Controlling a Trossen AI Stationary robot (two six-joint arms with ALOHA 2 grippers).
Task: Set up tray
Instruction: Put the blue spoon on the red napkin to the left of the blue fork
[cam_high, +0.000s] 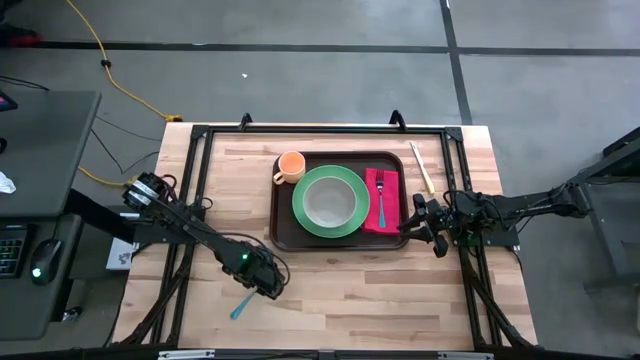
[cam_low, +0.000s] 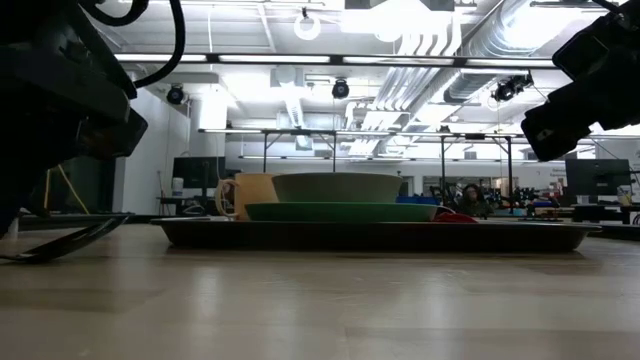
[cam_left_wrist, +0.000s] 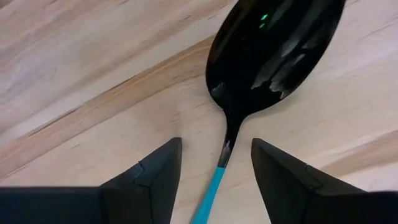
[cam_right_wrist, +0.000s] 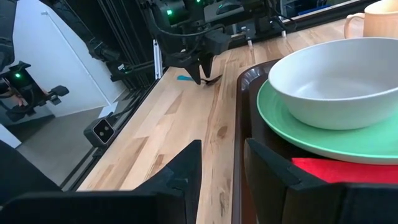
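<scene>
high view, clock directions taken from the table centre. we see the tray (cam_high: 283, 232) lying just above the centre, toward twelve o'clock, its long sides parallel to the table's far edge. on it stand an orange mug (cam_high: 290, 166) at its eleven o'clock corner, a green plate (cam_high: 331, 225) carrying a pale bowl (cam_high: 329, 201) in the middle, and a red napkin (cam_high: 388, 211) with a blue fork (cam_high: 380, 198) along its three o'clock side. a knife with a pale handle (cam_high: 421, 166) lies on the bare wood just outside the tray's two o'clock corner.

the left gripper (cam_high: 268, 284) is at seven o'clock, low over the table, its fingers (cam_left_wrist: 149, 180) spread to either side of a spoon (cam_left_wrist: 267, 56) with a black bowl and blue handle; we see them flanking the neck without touching it. the wood between this gripper and the tray's near rim is open.

the right gripper (cam_high: 410, 222) sits at three o'clock, just beside the tray's right rim, its fingers (cam_right_wrist: 180, 171) parted and holding nothing. a strip of bare wood runs along the near edge of the table (cam_high: 360, 310).
</scene>
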